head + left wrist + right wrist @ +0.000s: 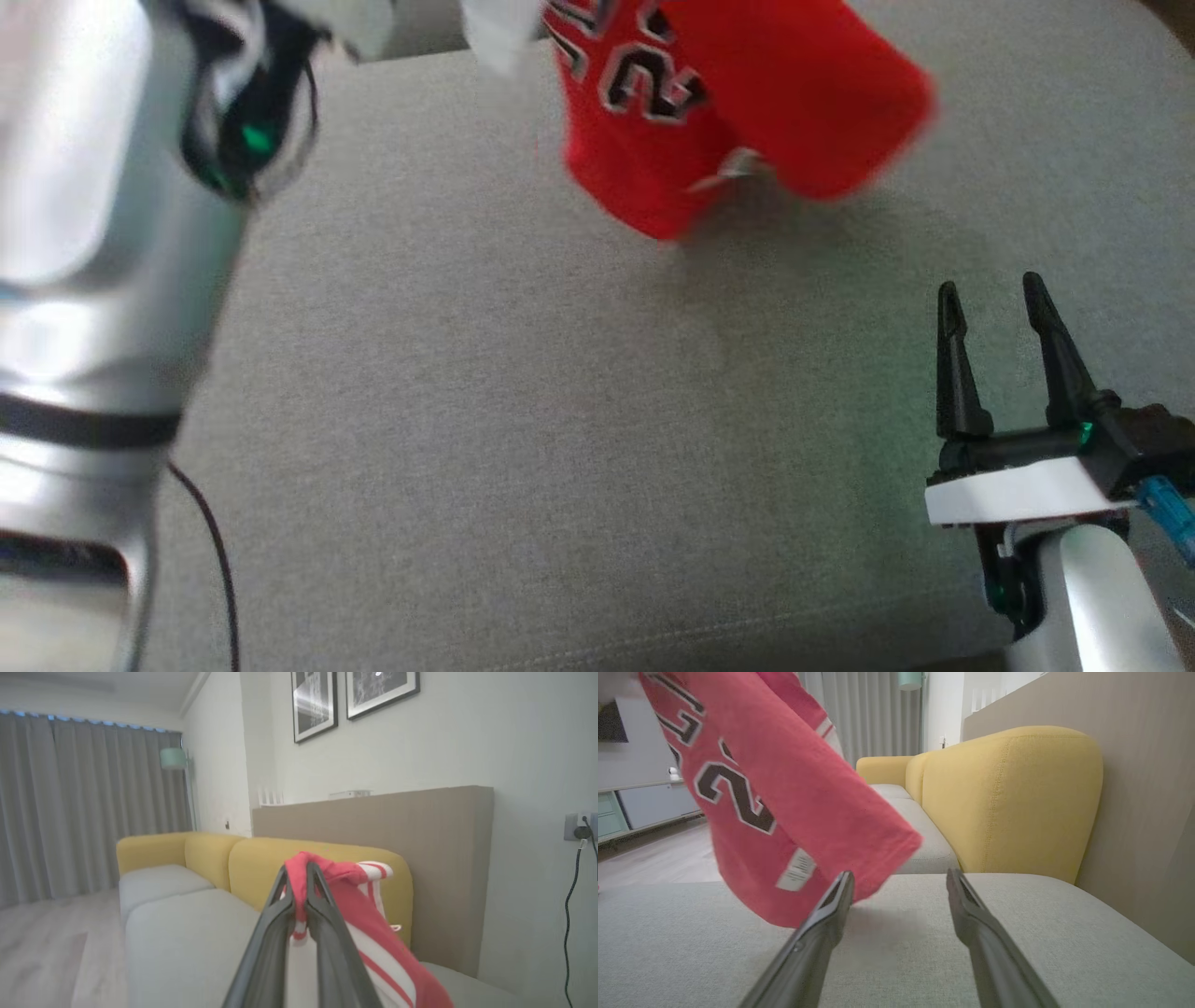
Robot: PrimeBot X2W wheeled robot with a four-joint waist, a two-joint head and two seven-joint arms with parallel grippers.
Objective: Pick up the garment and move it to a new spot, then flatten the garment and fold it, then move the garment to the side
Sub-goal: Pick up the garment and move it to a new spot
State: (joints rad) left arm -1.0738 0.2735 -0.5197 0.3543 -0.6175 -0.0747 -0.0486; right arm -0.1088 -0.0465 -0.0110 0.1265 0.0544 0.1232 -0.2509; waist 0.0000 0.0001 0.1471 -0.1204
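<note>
- The left gripper (298, 871) is clenched on a bunched edge of the red basketball jersey (357, 907), with red and white-striped fabric pinched between its fingers.
- The right gripper (990, 287) is released, its jaws wide apart and holding nothing, low over the near right of the grey seat cushion (467, 420).
- The jersey (803, 93) hangs over the far part of the cushion, its lower hem seemingly clear of it, to the far left of the right gripper (900, 875).
- The jersey (794, 779) carries a black digit "2" outlined in white. The lettering above it is cut off and unreadable.
- A small white tag (796, 876) sits near the hem, its print too blurred to read.
- The yellow backrest (1008, 798) stands at the right.
</note>
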